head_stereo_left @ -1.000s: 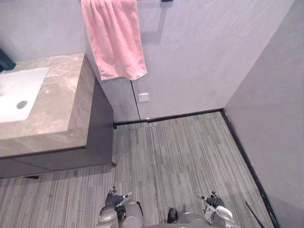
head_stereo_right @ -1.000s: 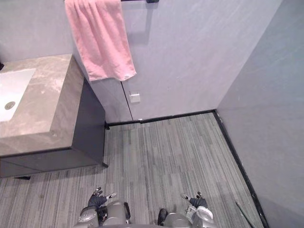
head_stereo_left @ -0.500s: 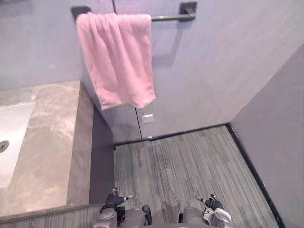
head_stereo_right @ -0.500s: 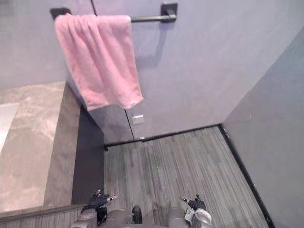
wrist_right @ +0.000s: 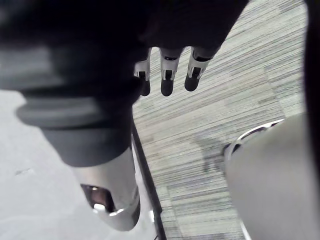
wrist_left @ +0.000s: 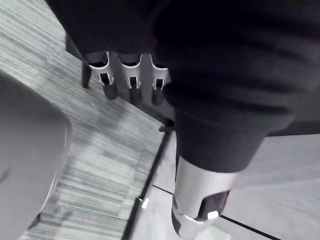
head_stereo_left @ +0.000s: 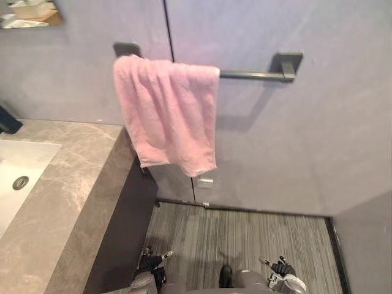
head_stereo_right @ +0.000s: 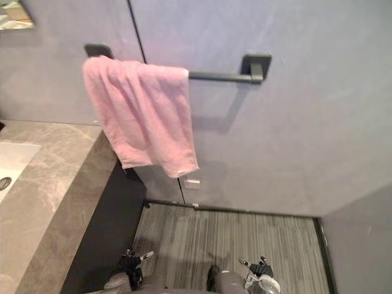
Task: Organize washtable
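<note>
Our left robot hand (head_stereo_left: 151, 260) and right robot hand (head_stereo_left: 279, 267) hang low, fingers relaxed, empty; the grey marble counter (head_stereo_left: 67, 202) lies leftward; turning carelessly, we might clip its edge.

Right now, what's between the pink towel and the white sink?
Just bare grey stone countertop. In the left eye view, nothing sits on the stretch from the sink across to where the pink towel hangs.
</note>
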Controlling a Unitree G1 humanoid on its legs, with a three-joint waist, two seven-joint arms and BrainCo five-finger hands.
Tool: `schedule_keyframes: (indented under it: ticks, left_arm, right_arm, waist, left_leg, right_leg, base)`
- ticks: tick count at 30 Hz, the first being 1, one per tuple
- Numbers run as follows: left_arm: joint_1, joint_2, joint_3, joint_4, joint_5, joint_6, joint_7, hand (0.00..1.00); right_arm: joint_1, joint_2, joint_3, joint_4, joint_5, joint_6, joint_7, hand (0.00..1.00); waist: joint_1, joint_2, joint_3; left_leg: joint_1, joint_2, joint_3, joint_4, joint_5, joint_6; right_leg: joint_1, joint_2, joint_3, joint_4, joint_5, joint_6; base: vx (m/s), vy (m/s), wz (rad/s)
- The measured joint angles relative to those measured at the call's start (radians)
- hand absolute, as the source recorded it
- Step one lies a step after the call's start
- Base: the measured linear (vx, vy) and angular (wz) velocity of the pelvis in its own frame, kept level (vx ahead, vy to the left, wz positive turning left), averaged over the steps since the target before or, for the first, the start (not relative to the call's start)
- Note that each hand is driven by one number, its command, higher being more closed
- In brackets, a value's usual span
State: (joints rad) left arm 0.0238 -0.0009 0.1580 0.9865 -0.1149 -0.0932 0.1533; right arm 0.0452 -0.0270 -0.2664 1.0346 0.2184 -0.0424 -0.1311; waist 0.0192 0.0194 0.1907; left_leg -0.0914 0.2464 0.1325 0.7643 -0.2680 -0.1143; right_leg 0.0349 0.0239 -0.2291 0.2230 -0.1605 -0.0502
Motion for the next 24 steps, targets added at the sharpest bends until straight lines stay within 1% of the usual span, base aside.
schedule_keyframes:
  ticks: [1, 2, 3, 4, 5, 6, 7, 8, 10, 11, 12, 15, 18, 21, 24]
  left_arm:
    - [-0.001, 0.000, 0.000, -0.001, 0.000, 0.000, 0.000, 0.00]
    - [-0.002, 0.000, -0.005, 0.002, 0.000, 0.001, 0.000, 0.00]
    - [-0.004, 0.002, -0.019, 0.006, 0.000, 0.002, 0.000, 0.00]
    - [-0.004, 0.003, -0.026, 0.006, 0.000, 0.001, 0.000, 0.00]
    - [-0.004, 0.002, -0.045, 0.012, 0.000, 0.000, 0.000, 0.00]
    - [-0.015, 0.012, -0.064, 0.028, -0.001, -0.001, -0.001, 0.00]
    - [-0.014, 0.019, -0.074, 0.030, -0.001, 0.000, 0.000, 0.00]
    - [-0.015, 0.036, -0.085, 0.036, -0.001, 0.000, -0.001, 0.00]
    - [-0.011, 0.047, -0.086, 0.049, -0.001, 0.002, -0.001, 0.00]
    - [-0.001, 0.050, -0.087, 0.057, -0.001, 0.002, -0.001, 0.00]
    - [0.000, 0.051, -0.088, 0.065, -0.001, 0.002, -0.001, 0.00]
    - [0.004, 0.055, -0.114, 0.071, 0.000, 0.003, -0.002, 0.00]
    - [0.004, 0.063, -0.126, 0.076, 0.000, 0.002, -0.007, 0.00]
    - [0.004, 0.064, -0.131, 0.080, 0.000, 0.001, -0.012, 0.00]
    - [0.004, 0.065, -0.152, 0.079, -0.001, -0.003, -0.012, 0.00]
  right_arm:
    - [0.000, 0.000, 0.000, 0.000, 0.005, 0.000, 0.000, 0.00]
    - [-0.002, 0.000, -0.001, 0.001, 0.009, 0.000, 0.000, 0.00]
    - [-0.004, -0.001, -0.003, 0.002, 0.014, 0.000, 0.000, 0.00]
    - [-0.002, -0.002, -0.004, 0.003, 0.016, 0.001, 0.000, 0.00]
    - [0.003, -0.009, -0.007, 0.003, 0.016, 0.001, 0.000, 0.00]
    - [-0.001, -0.011, -0.007, 0.016, 0.016, 0.005, 0.000, 0.00]
    - [0.001, -0.008, -0.006, 0.018, 0.016, 0.005, 0.000, 0.00]
    - [0.003, -0.001, -0.001, 0.022, 0.016, 0.004, 0.001, 0.00]
    - [0.004, 0.003, -0.001, 0.023, 0.016, 0.004, 0.000, 0.00]
    - [0.004, 0.002, -0.001, 0.030, 0.016, 0.002, 0.001, 0.00]
    - [0.004, 0.001, -0.001, 0.034, 0.016, 0.001, 0.001, 0.00]
    - [0.004, 0.001, -0.001, 0.041, 0.015, 0.001, 0.002, 0.00]
    - [0.004, 0.001, 0.002, 0.041, 0.015, 0.000, 0.002, 0.00]
    - [0.004, -0.001, 0.011, 0.041, 0.014, 0.000, 0.002, 0.00]
    - [0.004, -0.001, 0.011, 0.041, 0.010, 0.000, 0.002, 0.00]
  waist:
    - [0.001, 0.002, -0.001]
    - [-0.001, 0.002, 0.000]
    - [-0.003, 0.002, 0.000]
    - [-0.003, 0.002, 0.000]
    - [-0.003, 0.019, -0.004]
    - [-0.002, 0.008, -0.004]
    - [-0.003, 0.001, -0.005]
    - [0.000, -0.010, -0.005]
    - [-0.001, -0.019, -0.006]
    - [-0.002, -0.017, -0.007]
    - [-0.002, -0.015, -0.007]
    - [-0.004, -0.013, -0.009]
    - [-0.005, -0.013, -0.009]
    - [-0.006, -0.013, -0.010]
    - [-0.006, -0.016, -0.013]
  left_leg:
    - [-0.007, -0.001, 0.014, -0.019, 0.000, 0.000]
    - [-0.023, -0.011, 0.034, -0.096, 0.000, 0.001]
    - [-0.020, -0.030, 0.036, -0.225, 0.007, 0.004]
    - [-0.019, -0.038, 0.033, -0.283, 0.015, 0.005]
    - [-0.018, -0.051, 0.028, -0.423, 0.147, 0.021]
    - [0.000, -0.074, 0.020, -0.443, 0.161, 0.028]
    - [0.004, -0.081, 0.021, -0.454, 0.165, 0.031]
    - [0.012, -0.099, 0.022, -0.471, 0.165, 0.031]
    - [0.034, -0.117, 0.029, -0.496, 0.172, 0.042]
    - [0.062, -0.130, 0.038, -0.530, 0.182, 0.051]
    - [0.076, -0.137, 0.040, -0.550, 0.190, 0.052]
    - [0.115, -0.159, 0.041, -0.647, 0.244, 0.053]
    - [0.146, -0.158, 0.032, -0.721, 0.286, 0.049]
    - [0.163, -0.157, 0.021, -0.765, 0.304, 0.042]
    - [0.163, -0.161, 0.011, -0.776, 0.304, 0.042]
  right_leg:
    - [0.012, -0.005, 0.000, -0.006, 0.000, 0.000]
    - [0.029, -0.017, 0.000, -0.012, 0.001, 0.001]
    - [0.036, -0.034, 0.001, -0.012, 0.003, 0.006]
    - [0.037, -0.041, 0.001, -0.012, 0.003, 0.008]
    - [0.041, -0.038, 0.006, -0.015, 0.000, 0.031]
    - [0.051, -0.049, 0.024, -0.028, -0.007, 0.057]
    - [0.050, -0.056, 0.032, -0.037, -0.002, 0.065]
    - [0.060, -0.068, 0.047, -0.057, 0.001, 0.069]
    - [0.080, -0.083, 0.051, -0.077, 0.010, 0.084]
    - [0.088, -0.093, 0.057, -0.087, 0.012, 0.088]
    - [0.090, -0.097, 0.062, -0.088, 0.012, 0.088]
    - [0.081, -0.104, 0.067, -0.088, 0.014, 0.091]
    - [0.080, -0.099, 0.066, -0.089, 0.015, 0.091]
    - [0.078, -0.091, 0.067, -0.091, 0.014, 0.092]
    - [0.076, -0.090, 0.068, -0.098, 0.013, 0.095]
  base:
    - [0.21, 0.012, 0.08]
    - [0.20, 0.078, 0.00]
    - [0.18, 0.101, 0.02]
    - [0.14, 0.137, 0.05]
    - [0.14, 0.149, 0.09]
    - [0.13, 0.145, 0.09]
    - [0.09, 0.141, 0.07]
    - [0.05, 0.105, 0.04]
    - [0.04, 0.110, 0.00]
    - [0.01, 0.080, -0.07]
    - [-0.04, 0.048, -0.07]
    - [-0.06, -0.003, -0.01]
    - [-0.08, -0.028, 0.02]
    - [-0.06, -0.043, 0.00]
    - [0.00, 0.000, 0.00]
